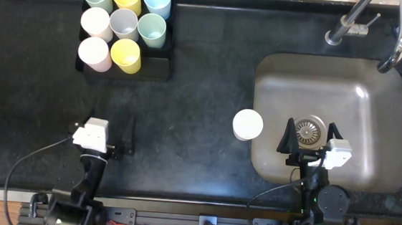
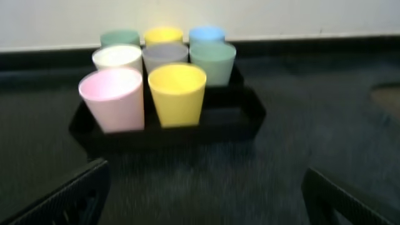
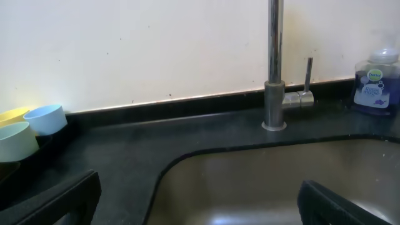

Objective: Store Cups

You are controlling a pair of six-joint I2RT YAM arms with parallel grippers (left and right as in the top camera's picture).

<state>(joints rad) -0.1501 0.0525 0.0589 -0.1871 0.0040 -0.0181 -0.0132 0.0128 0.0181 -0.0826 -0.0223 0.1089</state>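
Observation:
A black tray (image 1: 157, 66) at the back left of the dark counter holds several upright cups in green, yellow, blue, white, grey and pink. Its front right slot (image 2: 228, 115) is bare. A lone white cup (image 1: 247, 124) stands on the counter, just left of the sink's rim. My left gripper (image 1: 107, 130) is open and empty, in front of the tray and facing it; the pink cup (image 2: 114, 99) and yellow cup (image 2: 178, 94) are nearest it. My right gripper (image 1: 310, 134) hangs open and empty over the sink drain, to the right of the white cup.
A steel sink (image 1: 375, 90) takes up the right side, with a faucet (image 3: 273, 75) behind it and a blue soap bottle (image 3: 377, 81) at the far right. A wall runs along the counter's back edge. Bare counter lies between tray and sink.

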